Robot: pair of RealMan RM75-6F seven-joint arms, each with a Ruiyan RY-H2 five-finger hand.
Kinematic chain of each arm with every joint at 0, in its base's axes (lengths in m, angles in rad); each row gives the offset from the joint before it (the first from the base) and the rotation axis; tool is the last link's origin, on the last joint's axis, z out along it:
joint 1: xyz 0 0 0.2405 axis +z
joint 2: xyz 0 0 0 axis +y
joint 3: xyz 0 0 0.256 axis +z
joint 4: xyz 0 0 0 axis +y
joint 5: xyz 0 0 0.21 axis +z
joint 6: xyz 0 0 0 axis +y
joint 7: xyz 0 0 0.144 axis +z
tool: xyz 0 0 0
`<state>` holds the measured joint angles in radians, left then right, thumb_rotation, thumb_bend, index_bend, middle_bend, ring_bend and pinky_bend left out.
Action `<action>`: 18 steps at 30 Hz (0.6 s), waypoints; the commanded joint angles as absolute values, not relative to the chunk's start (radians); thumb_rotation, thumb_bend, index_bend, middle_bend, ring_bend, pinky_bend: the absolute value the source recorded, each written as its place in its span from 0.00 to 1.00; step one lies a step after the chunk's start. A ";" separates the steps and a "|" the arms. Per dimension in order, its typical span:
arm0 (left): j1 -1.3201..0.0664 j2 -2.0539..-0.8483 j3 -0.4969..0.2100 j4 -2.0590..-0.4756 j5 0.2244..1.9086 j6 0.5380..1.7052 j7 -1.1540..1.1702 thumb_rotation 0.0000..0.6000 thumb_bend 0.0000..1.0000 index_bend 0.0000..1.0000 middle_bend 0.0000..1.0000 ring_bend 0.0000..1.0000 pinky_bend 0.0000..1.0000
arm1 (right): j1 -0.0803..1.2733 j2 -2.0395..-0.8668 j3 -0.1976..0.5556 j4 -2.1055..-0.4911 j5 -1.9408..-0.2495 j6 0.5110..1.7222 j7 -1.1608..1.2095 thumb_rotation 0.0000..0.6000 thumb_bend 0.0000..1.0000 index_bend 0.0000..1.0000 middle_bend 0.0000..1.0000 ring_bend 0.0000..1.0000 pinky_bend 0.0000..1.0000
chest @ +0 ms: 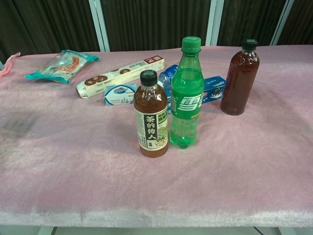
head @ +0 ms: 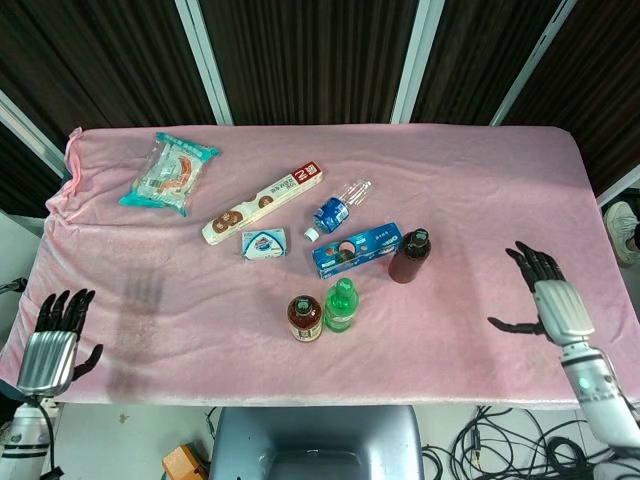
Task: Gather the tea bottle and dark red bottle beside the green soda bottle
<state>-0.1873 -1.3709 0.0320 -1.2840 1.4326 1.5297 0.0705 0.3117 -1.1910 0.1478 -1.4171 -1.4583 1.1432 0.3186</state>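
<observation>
The tea bottle [head: 304,317] [chest: 151,115] stands upright just left of the green soda bottle [head: 341,305] [chest: 187,93], almost touching it. Further right and back stands the dark red bottle [head: 410,255] [chest: 239,78], a gap away from the green one. My left hand [head: 55,336] hangs open off the table's front left corner, holding nothing. Over the table's right front part, my right hand [head: 545,296] is open with fingers spread, well right of the dark red bottle. Neither hand shows in the chest view.
A blue biscuit box [head: 356,249] lies behind the bottles, with a fallen water bottle [head: 335,209], a small white packet [head: 263,243] and a long cracker box [head: 263,203] further back. A snack bag [head: 168,173] sits at the back left.
</observation>
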 commanded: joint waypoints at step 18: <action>-0.143 -1.348 0.020 -1.244 1.461 1.496 -0.020 1.00 0.31 0.00 0.07 0.00 0.00 | 0.686 -1.489 0.182 -1.011 -1.466 0.737 0.877 1.00 0.21 0.17 0.06 0.01 0.14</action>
<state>-0.1432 -1.3485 0.0204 -1.2435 1.4610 1.4972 -0.0188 0.6830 -1.4840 0.1869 -1.0146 -1.4605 0.7333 0.8727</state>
